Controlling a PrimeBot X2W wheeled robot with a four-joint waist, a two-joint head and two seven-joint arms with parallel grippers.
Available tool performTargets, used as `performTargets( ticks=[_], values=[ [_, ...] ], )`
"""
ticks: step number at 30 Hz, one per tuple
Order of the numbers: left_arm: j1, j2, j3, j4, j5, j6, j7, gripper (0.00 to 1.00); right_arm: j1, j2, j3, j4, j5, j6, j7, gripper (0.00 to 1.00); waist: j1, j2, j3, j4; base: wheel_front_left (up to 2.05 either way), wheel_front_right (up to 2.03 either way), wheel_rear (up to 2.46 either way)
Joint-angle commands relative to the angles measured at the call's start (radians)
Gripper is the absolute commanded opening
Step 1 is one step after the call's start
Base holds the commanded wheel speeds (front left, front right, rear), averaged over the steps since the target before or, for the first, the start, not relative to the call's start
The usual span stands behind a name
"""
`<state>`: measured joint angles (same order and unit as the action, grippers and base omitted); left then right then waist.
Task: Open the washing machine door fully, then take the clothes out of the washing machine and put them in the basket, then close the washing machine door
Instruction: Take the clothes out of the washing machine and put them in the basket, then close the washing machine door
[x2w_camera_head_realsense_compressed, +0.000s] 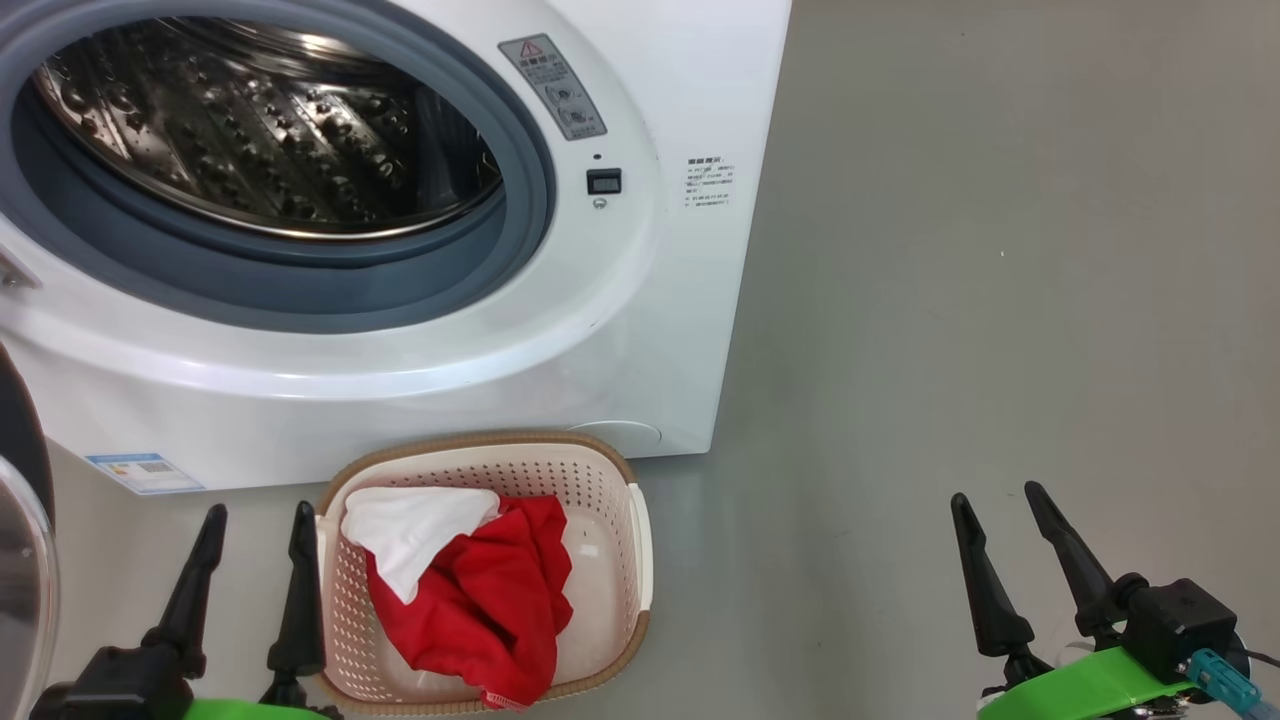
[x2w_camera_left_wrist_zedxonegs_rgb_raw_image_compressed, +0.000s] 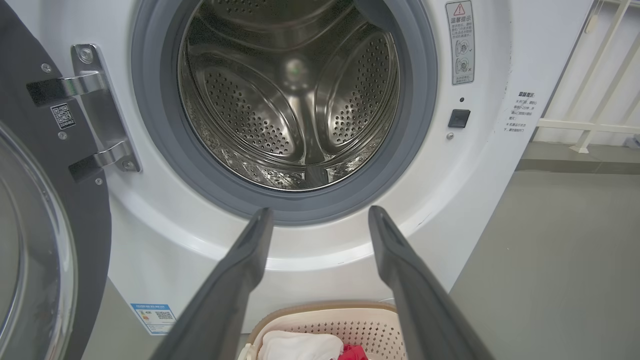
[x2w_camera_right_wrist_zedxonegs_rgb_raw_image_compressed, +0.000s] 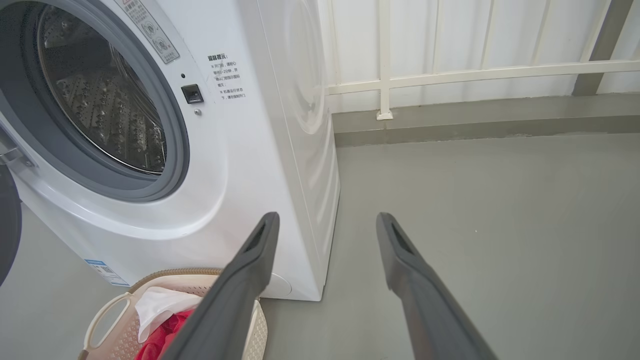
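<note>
Clothes (x2w_camera_head_realsense_compressed: 500, 600), red with a white piece, lie in the basket (x2w_camera_head_realsense_compressed: 480, 440) on the floor (x2w_camera_head_realsense_compressed: 1000, 250), just in front of the washing machine (x2w_camera_head_realsense_compressed: 640, 330). You see the washing machine door (x2w_camera_left_wrist_zedxonegs_rgb_raw_image_compressed: 40, 240) standing open at the left. Your left hand (x2w_camera_head_realsense_compressed: 259, 512) and right hand (x2w_camera_head_realsense_compressed: 996, 493) hover near you, both spread wide, gripping nothing.

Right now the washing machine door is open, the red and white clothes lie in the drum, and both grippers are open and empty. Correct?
Not quite: the clothes lie in the basket, as the head view shows; the left wrist view shows the drum empty. The washing machine door is open, and the left gripper and right gripper are open and empty.
</note>
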<state>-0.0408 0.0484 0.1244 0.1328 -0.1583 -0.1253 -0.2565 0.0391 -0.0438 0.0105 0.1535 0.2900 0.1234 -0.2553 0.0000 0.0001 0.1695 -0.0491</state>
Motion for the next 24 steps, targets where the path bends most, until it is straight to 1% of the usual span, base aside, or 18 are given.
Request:
performTargets(
  ticks=[1,7,18,24],
  values=[
    [-0.005,0.010,0.031,-0.030,-0.001,-0.005,-0.005,1.00,-0.004,-0.013,0.020,-0.026,-0.009,0.007,-0.006,1.00,0.0000,-0.0001,-0.001,-0.001,0.00,0.00,0.00],
    [-0.010,0.008,0.033,-0.031,0.006,-0.005,-0.005,1.00,-0.008,-0.013,0.020,-0.025,-0.007,0.007,-0.006,1.00,0.0000,-0.0001,-0.001,0.002,-0.59,0.59,0.00],
    [-0.009,0.005,0.042,-0.025,0.009,-0.005,-0.005,1.00,-0.012,-0.015,0.021,-0.022,-0.005,0.007,-0.006,1.00,0.0000,-0.0001,-0.004,0.010,-1.42,1.42,0.00],
    [-0.004,0.004,0.045,-0.026,0.017,-0.005,-0.005,1.00,-0.008,-0.015,0.020,-0.020,-0.005,0.007,-0.006,1.00,0.0000,-0.0001,-0.007,0.013,-0.68,0.68,0.00]
  ],
)
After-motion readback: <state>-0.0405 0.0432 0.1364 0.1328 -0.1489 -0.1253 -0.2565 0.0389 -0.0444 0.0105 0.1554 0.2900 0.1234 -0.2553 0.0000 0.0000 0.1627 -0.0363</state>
